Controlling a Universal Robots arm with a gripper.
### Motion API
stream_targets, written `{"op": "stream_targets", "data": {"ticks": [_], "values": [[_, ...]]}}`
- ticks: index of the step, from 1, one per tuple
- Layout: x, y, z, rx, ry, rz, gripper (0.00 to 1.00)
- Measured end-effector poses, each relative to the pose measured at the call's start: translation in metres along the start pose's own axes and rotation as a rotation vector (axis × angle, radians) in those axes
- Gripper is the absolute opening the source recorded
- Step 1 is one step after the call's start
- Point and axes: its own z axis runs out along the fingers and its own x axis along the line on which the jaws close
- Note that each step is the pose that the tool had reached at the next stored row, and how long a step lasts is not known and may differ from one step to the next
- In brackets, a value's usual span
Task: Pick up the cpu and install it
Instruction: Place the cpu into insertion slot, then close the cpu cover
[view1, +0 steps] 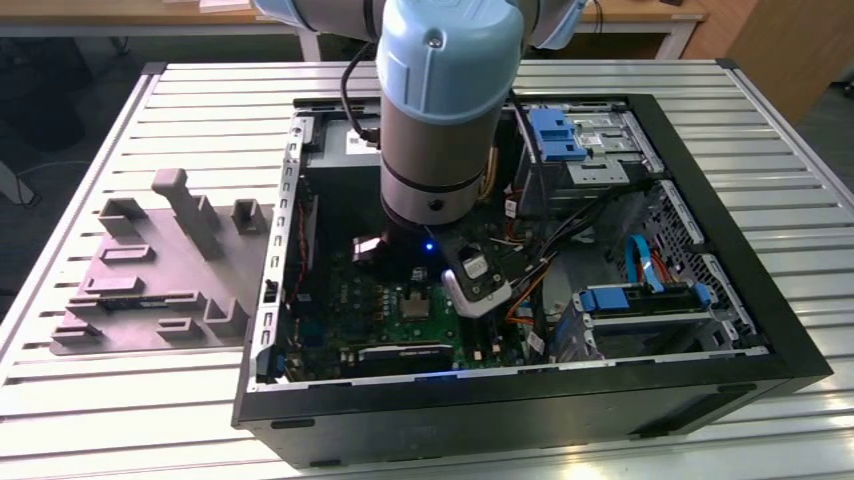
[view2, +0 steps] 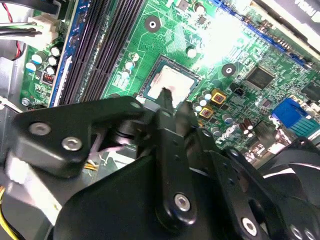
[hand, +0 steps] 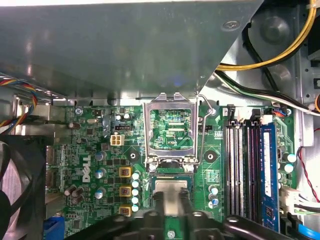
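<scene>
On the slatted counter (view1: 801, 140) sat a black computer case (view1: 534, 410), lying open. Beside it, on the exterior view's left, was a grey holder block (view1: 160, 270) with little slots and pegs. The robot arm (view1: 441, 100) reached straight down into the case, over the green motherboard (hand: 95, 145).

The tool (view2: 175, 101) was low over the board, right at the cpu socket. The cpu (hand: 172, 186) was a small square chip with a shiny silver top. It lay flat inside the dark square of the socket. In the second wrist view the tool's tip was just at the chip's edge. The tool was not holding the chip.

The silver socket frame (hand: 146, 130) was swung open on its hinge, just beside the cpu, and the green board showed through its window. A thin wire lever (hand: 202, 135) ran along one side of it. Long black memory slots (hand: 240, 165) ran near the socket. A black fan (hand: 15, 190) sat at the far edge of the board. A yellow cable (hand: 285, 45) curled beside a big grey metal box (hand: 125, 45). Blue drive holders (view1: 554, 135) sat at the other end of the case.
</scene>
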Motion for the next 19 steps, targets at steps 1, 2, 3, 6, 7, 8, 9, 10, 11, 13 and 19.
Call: {"op": "stream_targets", "data": {"ticks": [1, 2, 3, 6, 7, 8, 9, 10, 11, 13, 19], "values": [[0.0, 0.0, 0.0, 0.0001, 0.0, 0.0, 0.23], [0.0, 0.0, -0.0001, 0.0001, 0.0001, 0.0, 0.17], [0.0, 0.0, -0.0001, 0.0002, 0.0002, 0.0, 0.17], [0.0, 0.0, -0.0001, 0.0002, 0.0004, 0.0, 0.11], [0.0, 0.0, -0.0001, 0.0002, 0.0005, 0.0, 0.11], [0.0, 0.0, -0.0001, 0.0002, 0.0005, 0.0, 0.11], [0.0, 0.0, -0.0001, 0.0002, 0.0006, 0.0, 0.11], [0.0, 0.0, -0.0001, 0.0002, 0.001, 0.0, 0.11], [0.0, 0.0, -0.0001, 0.0002, 0.0015, 0.0, 0.11], [0.0, 0.0, -0.0001, 0.0002, 0.0016, 0.0, 0.11], [0.0, 0.0, -0.0001, 0.0002, 0.0019, 0.0, 0.11]]}}
